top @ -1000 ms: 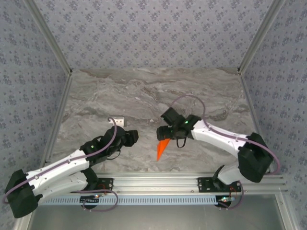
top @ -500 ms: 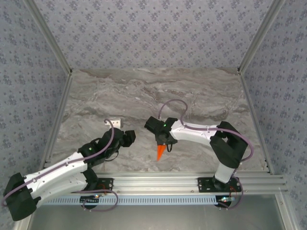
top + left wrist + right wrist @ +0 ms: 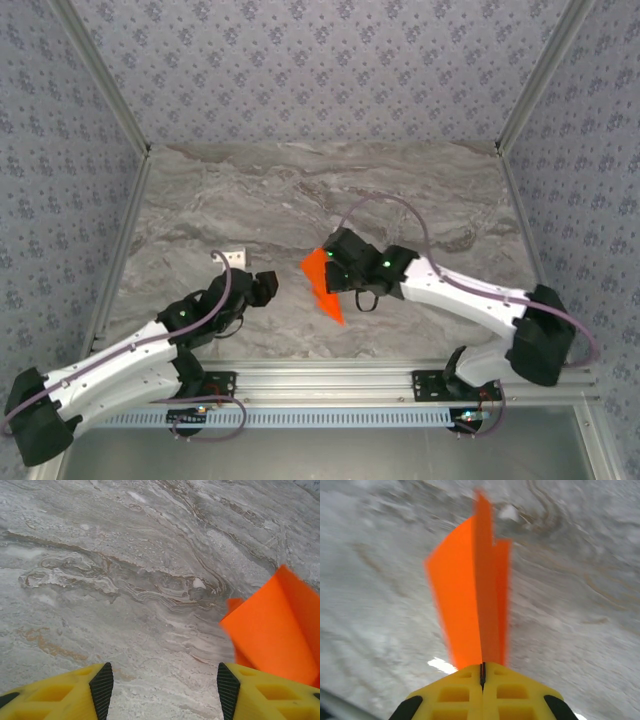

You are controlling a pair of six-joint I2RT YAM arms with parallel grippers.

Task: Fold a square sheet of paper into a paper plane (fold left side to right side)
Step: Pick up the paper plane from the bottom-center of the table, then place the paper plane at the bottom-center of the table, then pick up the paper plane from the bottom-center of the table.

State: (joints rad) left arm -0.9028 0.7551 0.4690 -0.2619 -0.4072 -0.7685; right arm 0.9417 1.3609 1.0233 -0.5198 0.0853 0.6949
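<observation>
One grip carries everything here: the right end effector (image 3: 482, 669) has its jaws pressed fully together on the paper plane (image 3: 475, 590), which stands on edge straight ahead of its fingertips, seemingly clear of the bench (image 3: 250, 190) (likely to pinch the centre crease firm while the flaps hang free). The left end effector (image 3: 164, 692) hovers partly open and empty, the plane just off its right fingertip, probably ready to assist.

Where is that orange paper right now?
From above, the folded bright orange paper is centre-front over the grey marble table, pinched in the right end effector.
</observation>
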